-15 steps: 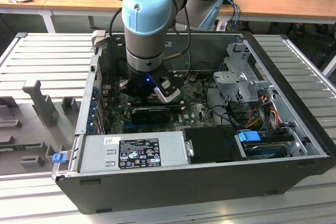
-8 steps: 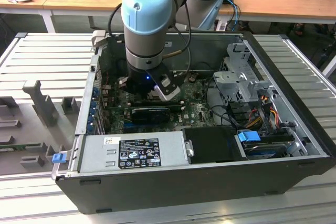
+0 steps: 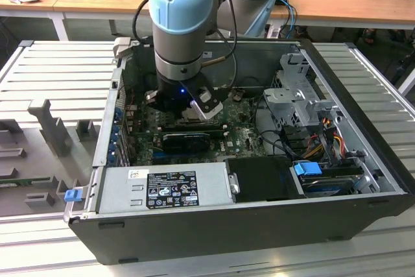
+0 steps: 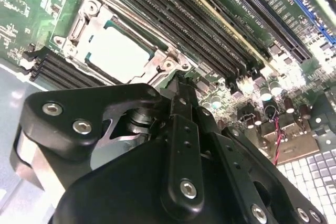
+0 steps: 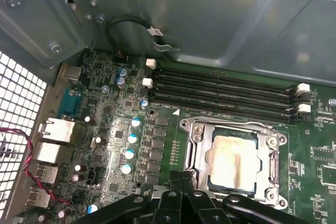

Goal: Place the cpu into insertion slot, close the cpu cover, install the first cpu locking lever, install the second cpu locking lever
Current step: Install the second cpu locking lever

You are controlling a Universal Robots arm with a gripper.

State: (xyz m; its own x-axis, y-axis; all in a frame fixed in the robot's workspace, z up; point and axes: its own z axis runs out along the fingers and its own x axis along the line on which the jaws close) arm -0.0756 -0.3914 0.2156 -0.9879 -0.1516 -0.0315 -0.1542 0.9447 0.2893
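In the exterior view, the arm reaches down into an open computer case (image 3: 363, 82) that lies on a ribbed grey table (image 3: 58, 76). The gripper (image 3: 188, 111) sits low over the green motherboard (image 3: 240, 137), at the centre of the frame. Room is tight: the power supply (image 3: 162, 186) walls off the lower edge, a metal drive cage (image 3: 295, 98) stands at centre right, and the case wall closes the left.

In the second wrist view, the gripper's black linkages (image 4: 178, 145) take up the lower half, and its fingers appear drawn together, meeting at a point just below the socket. The cpu (image 4: 118, 53) lies upper left, a pale silvery square seated flat in the insertion slot (image 4: 164, 65). The cpu cover (image 4: 100, 22) lies down over it, its frame ringing the chip. Long black memory slots (image 4: 210, 19) run diagonally beside the socket.

In the first wrist view, the cpu (image 5: 233, 161) sits lower right, its beige top faintly streaked, inside the insertion slot (image 5: 187, 170) with the cpu cover (image 5: 231, 128) closed flat around it. Four memory slots (image 5: 220, 93) run across just above, with the grey case wall (image 5: 210, 19) beyond. The finger links (image 5: 181, 192) enter at the bottom edge, close to the socket's lower left corner. Five blue-topped capacitors (image 5: 131, 139) line up left of the socket.
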